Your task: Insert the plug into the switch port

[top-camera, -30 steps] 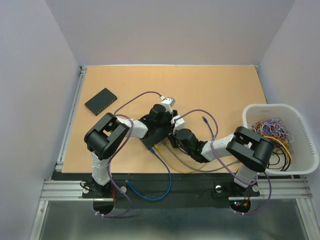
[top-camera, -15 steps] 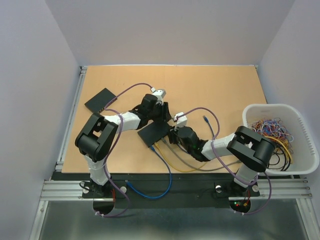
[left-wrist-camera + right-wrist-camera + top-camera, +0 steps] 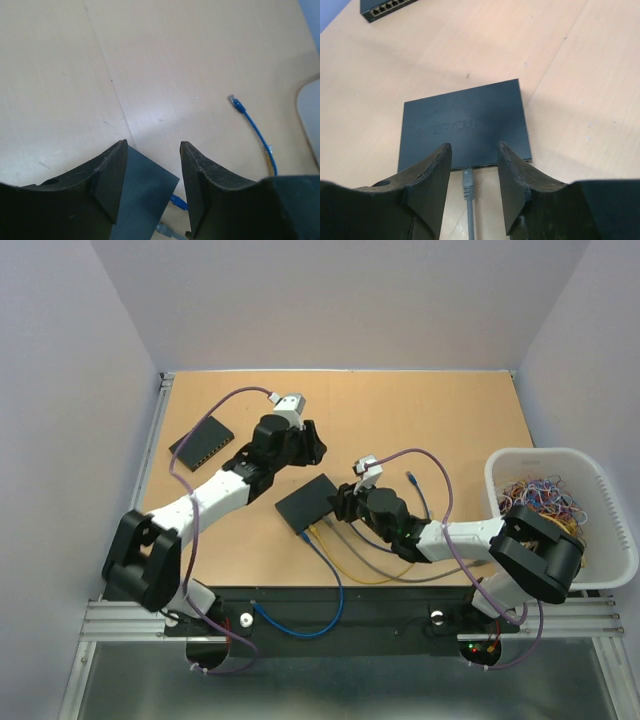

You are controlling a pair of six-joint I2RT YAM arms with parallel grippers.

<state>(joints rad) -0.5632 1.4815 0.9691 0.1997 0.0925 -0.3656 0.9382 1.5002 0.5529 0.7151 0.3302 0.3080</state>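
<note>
Black switch with a grey plug at its near edge, both grippers spread and empty.
From the top camera, the switch lies on the table with cables trailing from its near edge. The left gripper hovers beyond it, and the right gripper is just beside its right end. The left wrist view shows fingers apart with nothing between them, a corner of the switch below, and a loose blue plug well apart. The right wrist view shows fingers apart on either side of the grey plug, neither touching it.
</note>
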